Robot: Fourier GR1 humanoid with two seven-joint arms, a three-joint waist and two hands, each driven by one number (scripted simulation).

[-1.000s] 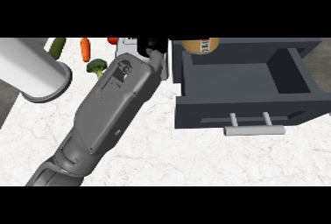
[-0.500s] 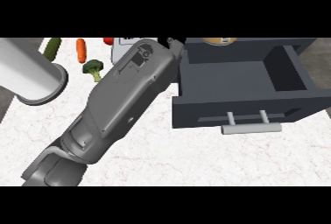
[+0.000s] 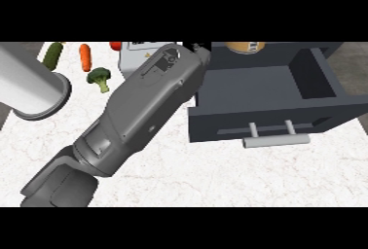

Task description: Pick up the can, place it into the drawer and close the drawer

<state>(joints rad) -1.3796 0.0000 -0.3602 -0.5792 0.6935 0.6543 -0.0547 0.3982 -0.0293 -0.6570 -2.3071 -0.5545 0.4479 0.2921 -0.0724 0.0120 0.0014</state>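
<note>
Head view, can (image 3: pixel 245 45) at open drawer (image 3: pixel 266 82) back edge, right of black hand (image 3: pixel 198 47), moving along with it

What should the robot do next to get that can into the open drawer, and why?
Probably lower the can into the open drawer and let go. The can shows at the view's top edge, above the drawer, which is open with nothing in it. Only a bit of the hand shows, just left of the can, and the can moves along with it.
</note>
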